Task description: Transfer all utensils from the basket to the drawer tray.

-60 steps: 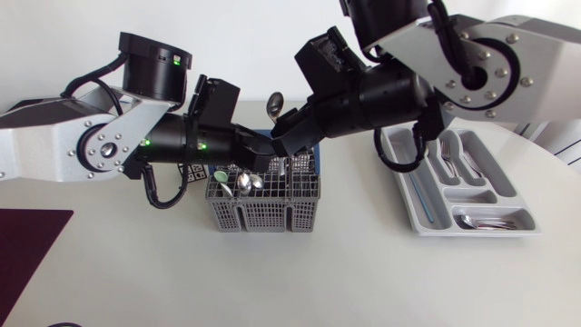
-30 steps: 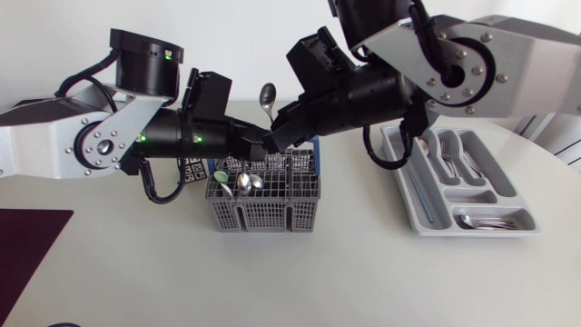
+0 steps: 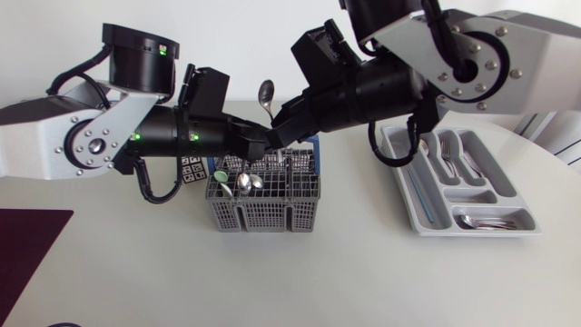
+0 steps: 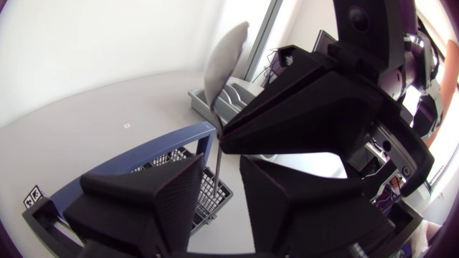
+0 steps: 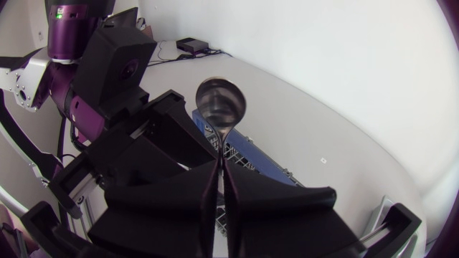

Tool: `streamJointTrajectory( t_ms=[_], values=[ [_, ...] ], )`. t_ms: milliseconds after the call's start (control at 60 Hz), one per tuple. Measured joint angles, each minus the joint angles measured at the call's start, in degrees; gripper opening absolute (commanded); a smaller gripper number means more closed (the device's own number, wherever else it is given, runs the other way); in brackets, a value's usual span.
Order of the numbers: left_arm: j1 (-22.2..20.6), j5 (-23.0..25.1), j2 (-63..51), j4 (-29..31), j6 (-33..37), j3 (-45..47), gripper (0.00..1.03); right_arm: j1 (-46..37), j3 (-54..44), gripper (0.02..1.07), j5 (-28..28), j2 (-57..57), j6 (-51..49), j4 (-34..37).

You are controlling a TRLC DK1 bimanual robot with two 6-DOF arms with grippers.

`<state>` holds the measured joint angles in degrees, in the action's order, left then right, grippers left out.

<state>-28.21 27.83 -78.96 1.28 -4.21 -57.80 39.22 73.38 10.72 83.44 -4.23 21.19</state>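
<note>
Head view looks down over the whole bench (image 3: pixel 363 272); both wrist views, close in, share the spoon (image 5: pixel 221 107).

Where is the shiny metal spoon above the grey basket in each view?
Head view: shiny metal spoon upright above the grey basket.
Left wrist view: spoon stands inside the open left gripper.
Right wrist view: spoon pinched by the right gripper.
Shared landmark: the basket.

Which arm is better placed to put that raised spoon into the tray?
The right. The right pincer is shut on the spoon above the basket, and the drawer tray lies on that arm's side of the table. The left pincer stands open, gripping nothing.
</note>
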Motion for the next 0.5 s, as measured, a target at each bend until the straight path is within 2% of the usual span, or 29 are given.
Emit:
streamJointTrajectory(
  t_ms=[133,333,500],
  values=[
    [0.02,0.02,2.71,2.91,1.86,0.22,0.72,-1.03,-0.83,0.08,1.55,-0.98,-0.04,0.04],
    [1.27,-0.20,8.15,8.02,6.25,1.55,0.72,-5.55,-4.68,0.08,7.10,-4.42,-4.28,3.72],
    [1.66,-6.93,9.22,11.65,10.80,1.55,0.71,-12.68,-6.93,0.08,12.68,-7.74,-15.23,13.46]
  ],
)
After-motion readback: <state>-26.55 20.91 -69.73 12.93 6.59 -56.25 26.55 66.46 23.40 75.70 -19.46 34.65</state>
